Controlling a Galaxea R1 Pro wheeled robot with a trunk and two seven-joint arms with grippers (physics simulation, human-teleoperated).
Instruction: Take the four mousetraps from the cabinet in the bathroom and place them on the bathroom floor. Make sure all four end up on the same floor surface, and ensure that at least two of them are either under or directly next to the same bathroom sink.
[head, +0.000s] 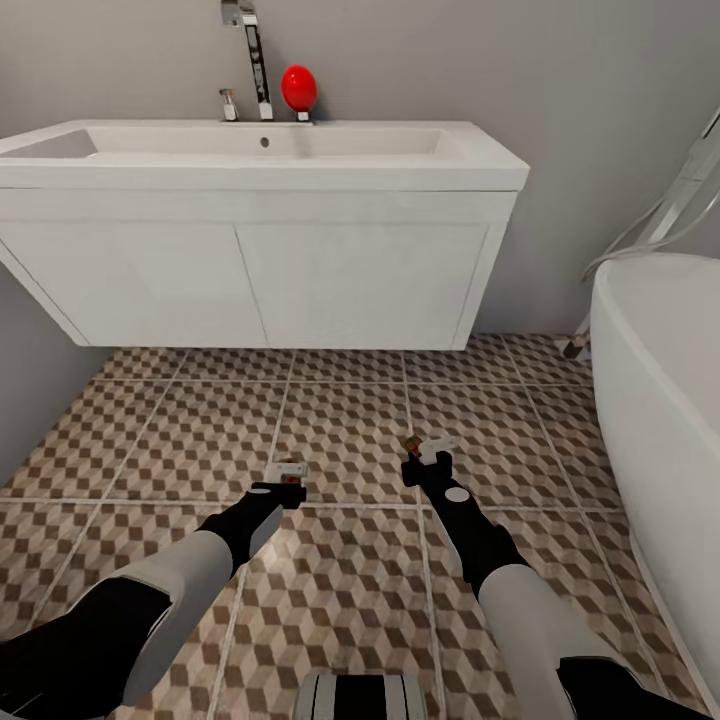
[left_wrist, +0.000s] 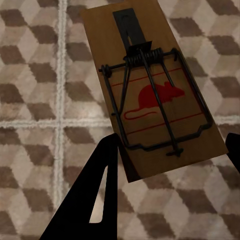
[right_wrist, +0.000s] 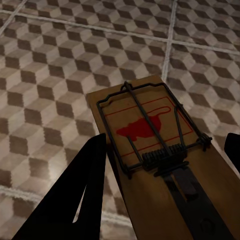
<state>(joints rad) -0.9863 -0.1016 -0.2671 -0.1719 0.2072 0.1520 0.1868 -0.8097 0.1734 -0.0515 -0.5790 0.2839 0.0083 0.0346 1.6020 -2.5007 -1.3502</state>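
Observation:
My left gripper (head: 287, 487) is shut on a mousetrap (head: 290, 468), a brown board with dark wire and a red mouse print (left_wrist: 150, 90), held a little above the bathroom floor (head: 180, 440). The board sits between the black fingers (left_wrist: 97, 200) of the left gripper (left_wrist: 172, 145). My right gripper (head: 425, 462) is shut on a second mousetrap (head: 432, 445), which lies between the fingers (right_wrist: 82, 190) of the right gripper (right_wrist: 165, 142); its board (right_wrist: 150, 150) hangs over the tiles. The bathroom sink (head: 260, 150) on its white vanity is straight ahead, beyond both grippers. The cabinet is in view.
A white bathtub (head: 660, 370) lines the right side, with a chrome hose above it. A chrome tap (head: 255, 60) and a red object (head: 298, 88) stand behind the basin. A grey wall (head: 30, 380) closes the left. Open tiles lie under the vanity (head: 260, 270).

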